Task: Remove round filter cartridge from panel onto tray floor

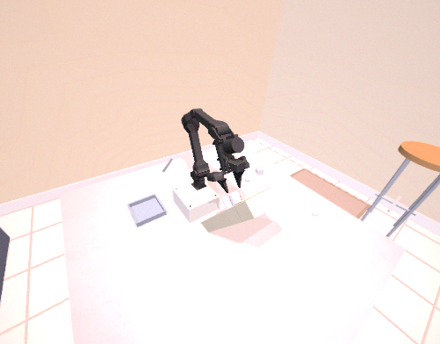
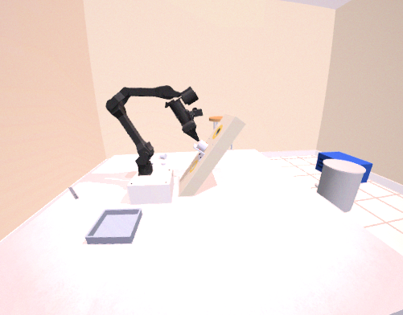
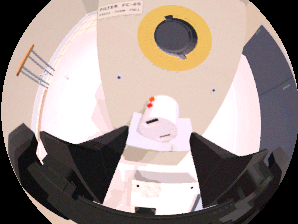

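The white round cartridge (image 1: 234, 198) (image 2: 202, 145) (image 3: 161, 112) is out of its opening. It lies tilted on a pale bracket (image 3: 184, 131) on the sloping front of the service panel (image 1: 229, 217) (image 2: 216, 161) (image 3: 120, 60). Its two dark slots and two red dots show in the wrist view. Above it in that view, the dark round opening (image 3: 175, 37) inside a yellow ring is empty. My gripper (image 1: 234, 189) (image 2: 199, 140) (image 3: 160, 133) is open, its fingertips on either side of the cartridge's slotted end; contact cannot be told. The grey tray (image 1: 147, 211) (image 2: 116, 225) is empty.
A white box (image 1: 197, 204) (image 2: 150, 192) stands by the arm's base, between panel and tray. A second yellow ring (image 2: 193, 165) is low on the panel. A grey bar (image 1: 167, 165) (image 2: 73, 193) lies beyond the tray. A grey cylinder (image 2: 340, 185) stands far right.
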`<state>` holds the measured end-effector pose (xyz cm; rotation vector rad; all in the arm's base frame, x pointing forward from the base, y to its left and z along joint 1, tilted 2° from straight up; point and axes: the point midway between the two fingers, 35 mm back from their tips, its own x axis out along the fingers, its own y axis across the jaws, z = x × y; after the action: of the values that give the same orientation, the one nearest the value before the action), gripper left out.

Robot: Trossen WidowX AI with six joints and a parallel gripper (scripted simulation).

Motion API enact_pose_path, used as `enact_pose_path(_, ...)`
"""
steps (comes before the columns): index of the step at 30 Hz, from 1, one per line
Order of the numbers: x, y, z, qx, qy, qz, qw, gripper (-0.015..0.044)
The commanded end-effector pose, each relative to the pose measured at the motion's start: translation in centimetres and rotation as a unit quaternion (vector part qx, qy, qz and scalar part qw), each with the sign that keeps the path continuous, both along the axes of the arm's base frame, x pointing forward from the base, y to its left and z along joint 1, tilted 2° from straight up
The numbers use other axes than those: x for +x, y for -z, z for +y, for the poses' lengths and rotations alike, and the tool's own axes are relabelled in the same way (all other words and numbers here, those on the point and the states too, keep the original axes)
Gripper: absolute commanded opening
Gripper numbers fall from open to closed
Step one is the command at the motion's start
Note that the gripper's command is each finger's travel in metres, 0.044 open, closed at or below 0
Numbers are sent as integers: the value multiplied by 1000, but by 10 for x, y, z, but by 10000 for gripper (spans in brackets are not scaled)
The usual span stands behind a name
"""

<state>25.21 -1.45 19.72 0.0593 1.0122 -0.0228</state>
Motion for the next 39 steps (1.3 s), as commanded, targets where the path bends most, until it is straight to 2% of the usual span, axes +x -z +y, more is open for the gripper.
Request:
enact_pose_path(1,3,8,0,-1,3,5,1000,305)
enact_pose_path(21,16,31,0,0,3,5,1000,305)
enact_pose_path(22,15,28,0,0,0,1,1000,278)
enact_pose_path(34,15,28,0,0,0,1,1000,198)
enact_pose_path(39,17,26,0,0,0,1,1000,67)
